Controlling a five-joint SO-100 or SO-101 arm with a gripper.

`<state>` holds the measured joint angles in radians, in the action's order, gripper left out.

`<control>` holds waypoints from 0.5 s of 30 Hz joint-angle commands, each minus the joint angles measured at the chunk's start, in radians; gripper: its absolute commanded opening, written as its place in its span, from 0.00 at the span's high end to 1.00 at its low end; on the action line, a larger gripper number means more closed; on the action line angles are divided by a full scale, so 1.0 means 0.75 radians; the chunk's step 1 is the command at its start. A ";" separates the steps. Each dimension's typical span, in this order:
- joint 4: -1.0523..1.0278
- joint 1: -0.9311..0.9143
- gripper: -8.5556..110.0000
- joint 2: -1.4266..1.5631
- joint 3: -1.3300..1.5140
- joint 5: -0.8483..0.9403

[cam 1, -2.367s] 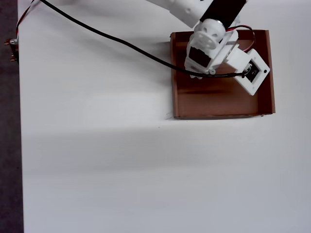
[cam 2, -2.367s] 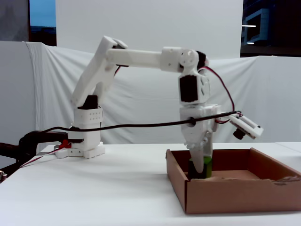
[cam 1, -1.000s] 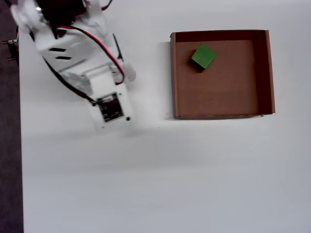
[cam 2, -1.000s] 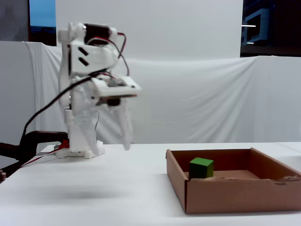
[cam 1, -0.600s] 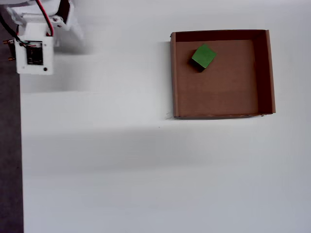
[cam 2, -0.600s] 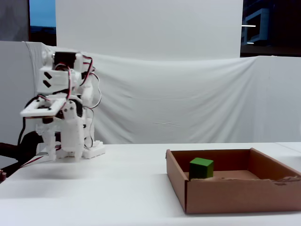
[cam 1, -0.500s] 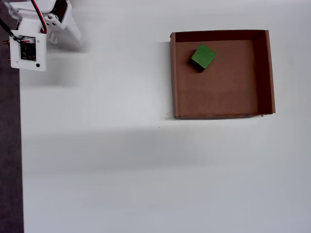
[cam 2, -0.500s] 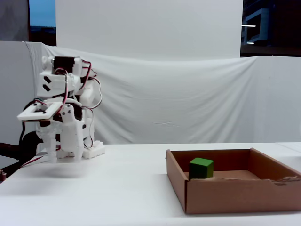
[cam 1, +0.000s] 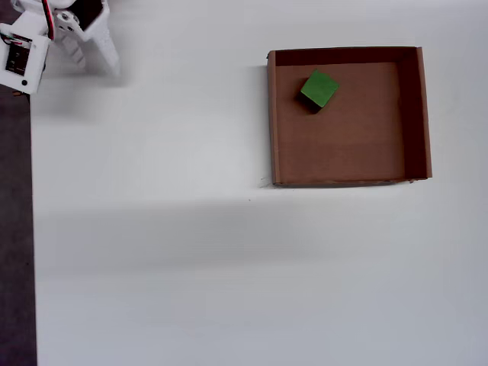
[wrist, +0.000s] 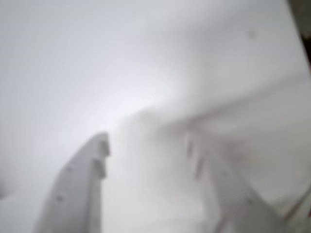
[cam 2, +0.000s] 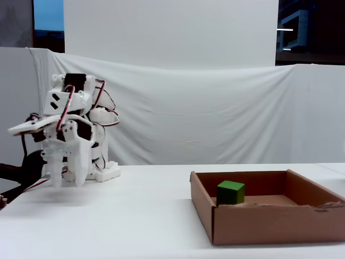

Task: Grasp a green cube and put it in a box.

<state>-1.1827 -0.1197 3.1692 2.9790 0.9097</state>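
The claw (cam 2: 67,181) hangs with its fingers apart and nothing between them, tips pointing down just above the white surface (cam 1: 152,267), folded close to the arm's base and well apart from the box (cam 1: 272,122). The blurred wrist view shows only a bare gap between the fingers. The green cube (cam 1: 319,89) sits on the box floor near a corner, close to two walls but touching neither, so the task looks done. Bare surface surrounds the box on every side, leaving free room for the arm
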 commanded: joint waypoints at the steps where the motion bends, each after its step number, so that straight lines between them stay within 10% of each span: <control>1: -0.053 0.033 0.75 0.020 -0.008 -0.033; 15: -0.053 0.039 0.75 0.020 -0.008 -0.055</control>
<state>-1.2164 -0.0966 3.1799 2.9790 0.8713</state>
